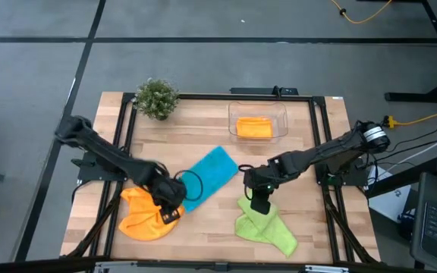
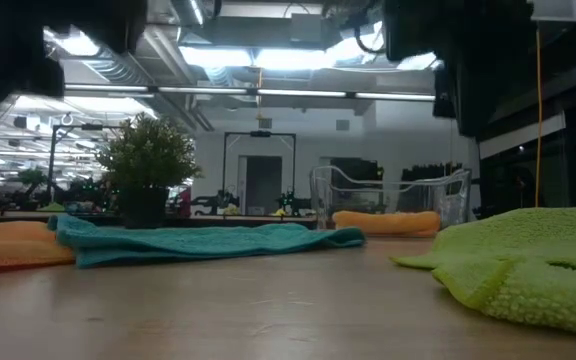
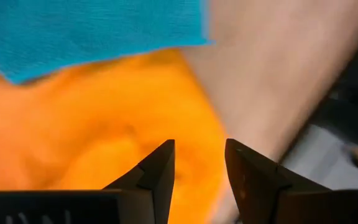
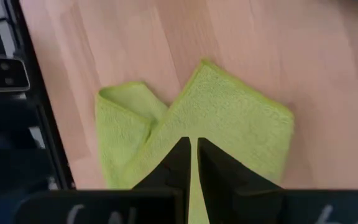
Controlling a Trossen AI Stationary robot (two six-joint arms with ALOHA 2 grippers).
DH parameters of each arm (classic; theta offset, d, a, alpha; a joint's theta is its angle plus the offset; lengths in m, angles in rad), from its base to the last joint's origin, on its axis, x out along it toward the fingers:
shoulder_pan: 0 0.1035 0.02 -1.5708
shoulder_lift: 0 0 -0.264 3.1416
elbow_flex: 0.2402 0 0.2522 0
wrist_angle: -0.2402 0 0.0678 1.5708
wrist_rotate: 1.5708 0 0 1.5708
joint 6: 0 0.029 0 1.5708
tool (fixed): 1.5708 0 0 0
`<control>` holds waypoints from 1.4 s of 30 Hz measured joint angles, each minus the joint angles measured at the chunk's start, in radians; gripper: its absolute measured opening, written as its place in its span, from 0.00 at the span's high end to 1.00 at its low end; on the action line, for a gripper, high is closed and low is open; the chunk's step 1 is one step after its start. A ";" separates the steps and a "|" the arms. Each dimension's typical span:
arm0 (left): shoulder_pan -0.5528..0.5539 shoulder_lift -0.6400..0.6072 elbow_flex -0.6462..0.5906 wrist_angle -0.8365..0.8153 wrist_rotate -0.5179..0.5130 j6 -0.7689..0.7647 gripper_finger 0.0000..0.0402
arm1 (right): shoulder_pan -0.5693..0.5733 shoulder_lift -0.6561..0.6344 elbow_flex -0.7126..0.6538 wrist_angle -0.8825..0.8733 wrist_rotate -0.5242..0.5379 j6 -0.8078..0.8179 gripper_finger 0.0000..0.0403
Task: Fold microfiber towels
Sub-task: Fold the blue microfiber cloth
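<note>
An orange towel (image 1: 141, 218) lies crumpled at the table's near left, shown large in the left wrist view (image 3: 86, 137). My left gripper (image 1: 170, 206) hovers open over its right edge (image 3: 201, 168). A teal towel (image 1: 211, 176) lies spread in the middle, one corner reaching the orange one (image 3: 92, 31). A lime green towel (image 1: 264, 226), partly folded, lies near right (image 4: 197, 118). My right gripper (image 1: 259, 200) is shut above its far end (image 4: 193, 165). A folded orange towel (image 1: 254, 127) lies in the clear tub (image 1: 282, 114).
A small potted plant (image 1: 158, 98) stands at the far left of the table. The clear tub stands at the far middle. Bare wood (image 1: 203, 235) lies between the orange and green towels near the front edge. A black frame (image 1: 322, 144) borders the tabletop.
</note>
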 joint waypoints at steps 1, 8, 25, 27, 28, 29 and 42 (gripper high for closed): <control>-0.010 0.030 0.000 0.000 -0.012 0.000 0.66 | 0.000 0.000 -0.018 0.027 -0.005 0.015 0.92; -0.058 0.214 0.000 -0.001 -0.058 -0.023 0.66 | -0.004 0.001 -0.050 0.047 -0.008 0.028 0.92; -0.255 0.201 0.000 -0.204 0.435 -0.142 0.66 | -0.004 0.001 -0.051 0.053 -0.009 -0.028 0.92; -0.252 0.142 0.000 -0.202 0.362 -0.210 0.66 | -0.004 0.001 -0.051 0.053 -0.009 -0.029 0.92; -0.245 0.112 0.000 -0.197 0.308 -0.233 0.66 | -0.004 0.001 -0.051 0.053 -0.009 -0.029 0.92; -0.236 0.082 0.000 -0.190 0.239 -0.251 0.66 | -0.004 0.001 -0.051 0.053 -0.009 -0.029 0.92; 0.183 0.015 0.000 0.040 -0.224 0.239 0.66 | 0.002 0.001 -0.051 0.055 0.005 0.086 0.92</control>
